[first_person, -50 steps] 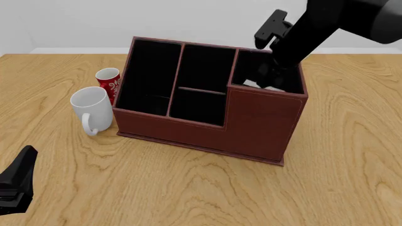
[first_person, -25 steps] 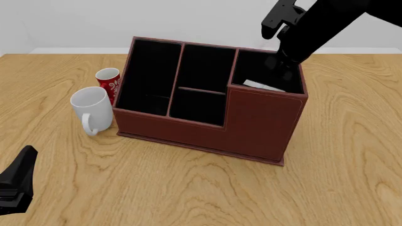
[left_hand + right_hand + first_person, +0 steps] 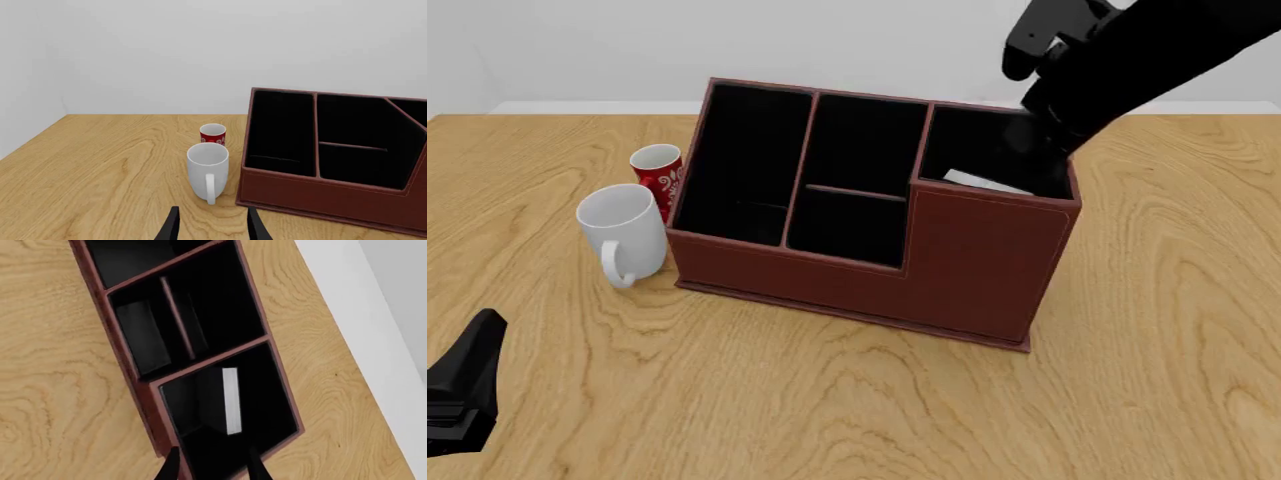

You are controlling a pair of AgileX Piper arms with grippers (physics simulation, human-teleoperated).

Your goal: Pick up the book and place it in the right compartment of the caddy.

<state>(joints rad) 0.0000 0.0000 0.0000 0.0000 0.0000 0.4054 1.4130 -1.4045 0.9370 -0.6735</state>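
Hanging above the caddy (image 3: 868, 215), the right arm clears the right compartment (image 3: 994, 160); the left claw (image 3: 461, 395) rests low over the bench (image 3: 827, 400). Right wrist view: book (image 3: 230, 400) standing inside, right claw (image 3: 212, 465) spread and empty. Left wrist view: left claw's fingers apart near the mug (image 3: 208, 170).

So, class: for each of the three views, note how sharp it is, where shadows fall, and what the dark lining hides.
Front view: sharp, flat light, barely any shadows; the caddy lining is pure black, only the book's white page edge shows. Left wrist view: crisp, the white mug evenly lit. Right wrist view: no blur, the black cover is lost in the right compartment.
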